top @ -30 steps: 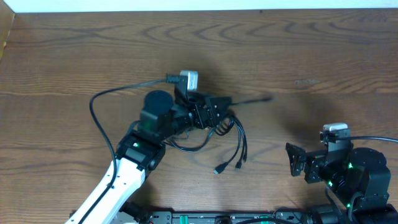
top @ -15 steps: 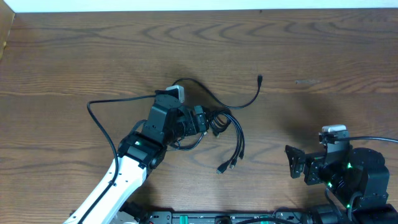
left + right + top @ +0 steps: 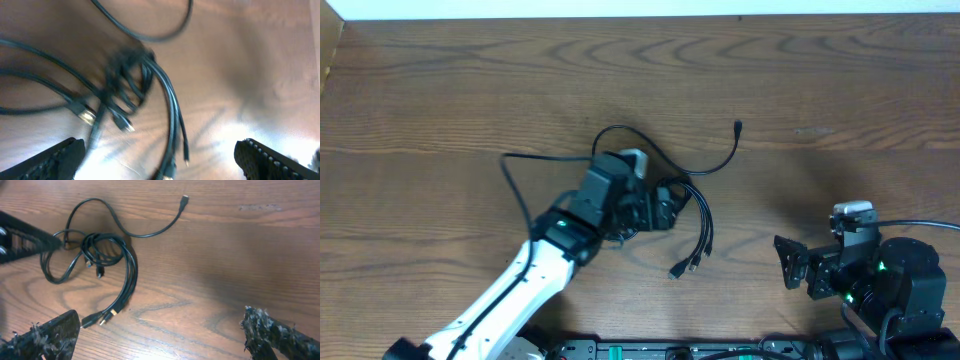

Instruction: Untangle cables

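The cables (image 3: 707,232) lie in a loose tangle near the middle of the wooden surface (image 3: 840,80). One strand arcs away toward the far side and several plug ends trail toward the near edge. The left end effector (image 3: 663,208) hangs over the knot with its fingers spread wide. Its wrist view is blurred, but it seems to grip nothing. The right end effector (image 3: 788,262), also spread and empty, sits well apart at the near right.

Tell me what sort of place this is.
Probably a robotics lab or test bench rather than a home. A wood-grain table has two robot arms mounted at its edge, the white left arm and the dark right arm. A tangle of thin black cables lies on it.
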`<action>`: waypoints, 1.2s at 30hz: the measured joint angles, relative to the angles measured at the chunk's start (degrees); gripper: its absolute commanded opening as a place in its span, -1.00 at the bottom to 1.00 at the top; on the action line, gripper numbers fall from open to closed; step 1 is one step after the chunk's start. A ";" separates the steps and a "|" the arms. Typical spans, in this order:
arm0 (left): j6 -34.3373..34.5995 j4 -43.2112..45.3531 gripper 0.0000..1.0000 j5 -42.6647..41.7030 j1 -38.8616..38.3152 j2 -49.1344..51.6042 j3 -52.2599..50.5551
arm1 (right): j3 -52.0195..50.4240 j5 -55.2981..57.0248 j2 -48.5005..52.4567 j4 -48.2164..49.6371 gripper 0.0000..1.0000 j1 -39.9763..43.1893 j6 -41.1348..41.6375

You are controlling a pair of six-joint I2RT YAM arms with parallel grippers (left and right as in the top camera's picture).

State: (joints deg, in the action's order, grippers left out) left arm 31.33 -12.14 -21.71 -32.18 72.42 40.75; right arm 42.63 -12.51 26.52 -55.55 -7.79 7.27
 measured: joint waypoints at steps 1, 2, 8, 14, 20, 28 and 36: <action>0.15 0.02 1.00 -0.35 -1.16 0.55 0.00 | 0.00 -0.20 0.00 0.00 0.98 0.00 0.00; 0.22 0.09 1.00 -0.63 -2.67 1.09 0.00 | 0.00 -0.42 0.00 0.00 0.99 0.00 0.00; 0.39 1.09 0.93 -1.31 -8.39 2.84 0.00 | 0.00 -0.87 0.00 0.02 0.99 0.00 0.00; 8.22 0.26 0.89 3.74 -8.98 3.02 0.02 | 0.00 -1.03 0.00 0.02 0.98 0.00 0.00; 27.04 2.05 0.89 11.63 -8.96 6.27 0.04 | 0.00 -1.05 -0.02 -0.04 0.98 0.00 0.00; 34.97 12.13 0.78 13.09 -8.96 12.41 0.11 | 0.00 -1.05 0.00 -0.57 0.98 0.00 0.00; 36.50 12.22 0.55 15.30 -8.96 14.73 0.11 | 0.00 -1.05 0.00 -0.57 0.99 0.00 0.00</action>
State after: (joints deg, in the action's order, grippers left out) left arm 67.83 0.08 -6.42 -41.15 87.15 40.86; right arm 42.63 -13.56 26.52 -56.12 -7.79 7.27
